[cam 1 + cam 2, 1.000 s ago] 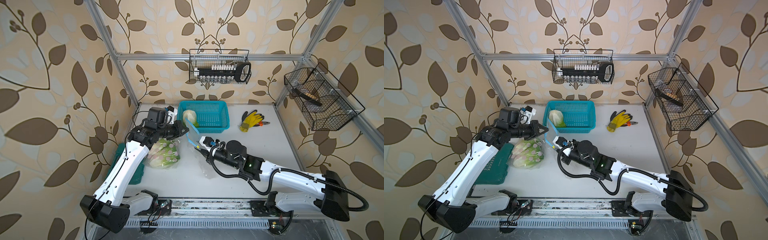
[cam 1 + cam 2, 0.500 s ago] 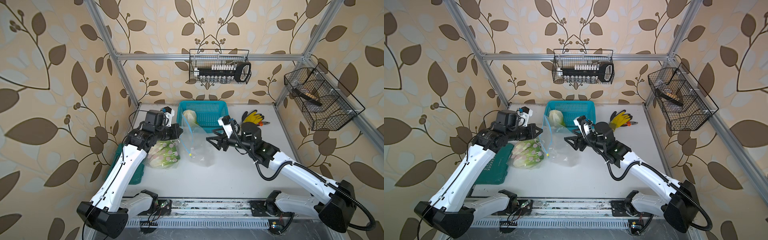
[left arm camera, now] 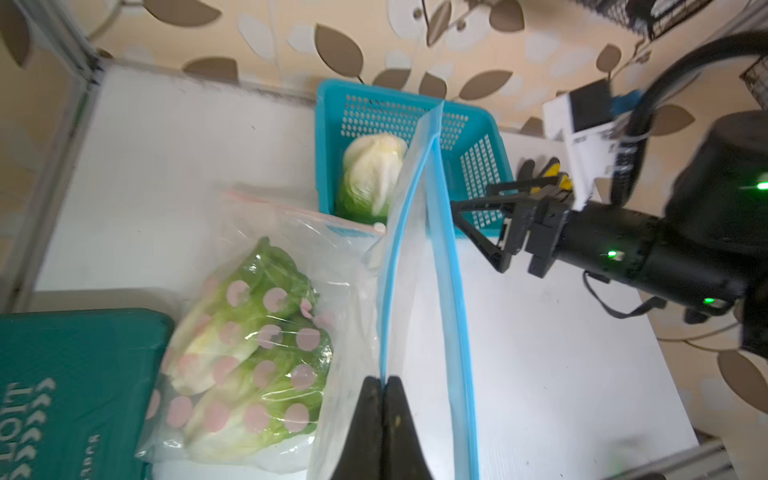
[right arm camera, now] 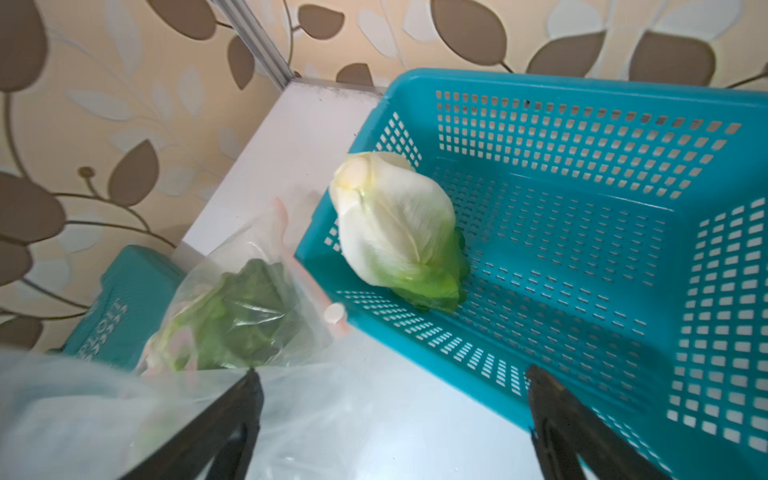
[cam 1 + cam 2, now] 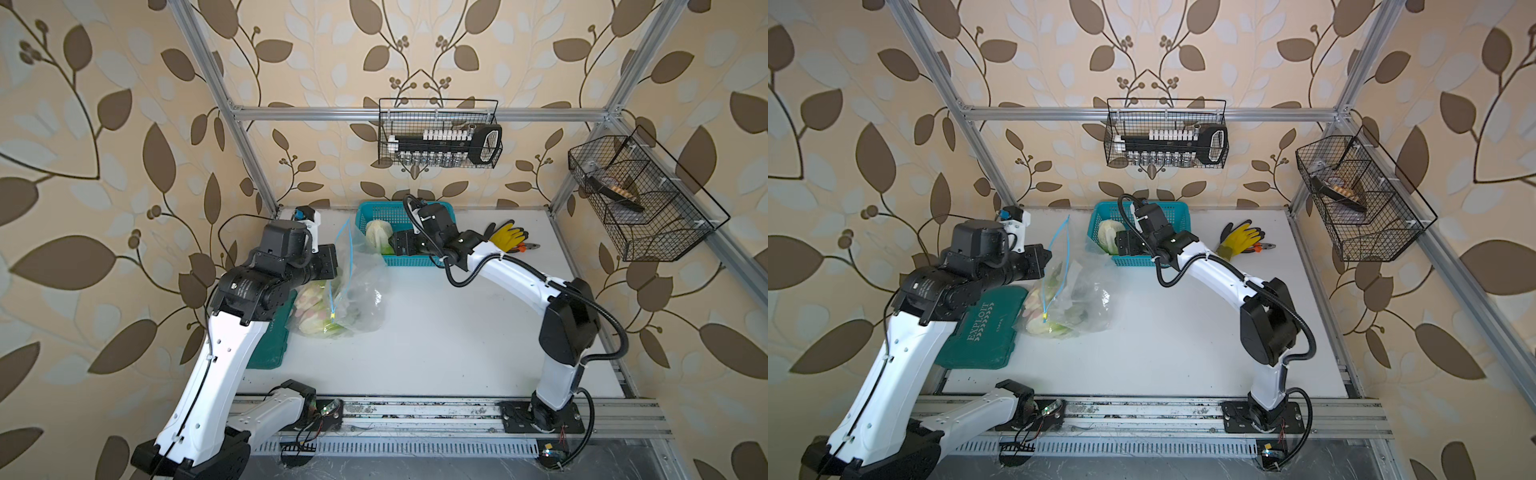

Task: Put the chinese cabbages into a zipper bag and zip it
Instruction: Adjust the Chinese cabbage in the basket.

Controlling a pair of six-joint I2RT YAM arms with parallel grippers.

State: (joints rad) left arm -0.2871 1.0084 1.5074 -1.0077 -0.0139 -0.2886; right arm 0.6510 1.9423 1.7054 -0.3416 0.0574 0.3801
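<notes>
**One loose cabbage, a narrow bag mouth**

One cabbage [image 4: 395, 224] lies in the basket [image 4: 582, 89], stalk end up, leaned on the wall near a corner. More cabbages [image 3: 257, 291] are packed in a dotted bag [image 3: 291, 224], which lies on the table [image 5: 457, 332] beside the case [image 5: 984, 328].

The bag [image 3: 384, 270] is held up by the left claw [image 3: 383, 386], which is closed tight on one blue lip. The right claw [image 4: 395, 390] is spread wide, with nothing in it, and is pointed at the cabbage.

Several things could go wrong. A finger could be driven into the basket wall, because the cabbage sits so close to it, and the light basket could then be pushed away. The smooth oval head could be squeezed out of the grip, or its leaves crushed. The bag's film hangs close under the right claw and could be caught by it. Only one lip is pinched, so the mouth is a narrow slit. The cabbage could be stopped on the rim, or the lip could be pulled from the left claw.

The pinch on the lip and the slit mouth are shown only in the left wrist view. The lean of the cabbage is clear only in the right wrist view. The gloves [image 5: 507, 235] and the bag's base on the table are seen well only in both top views. The held bag is still empty.
</notes>
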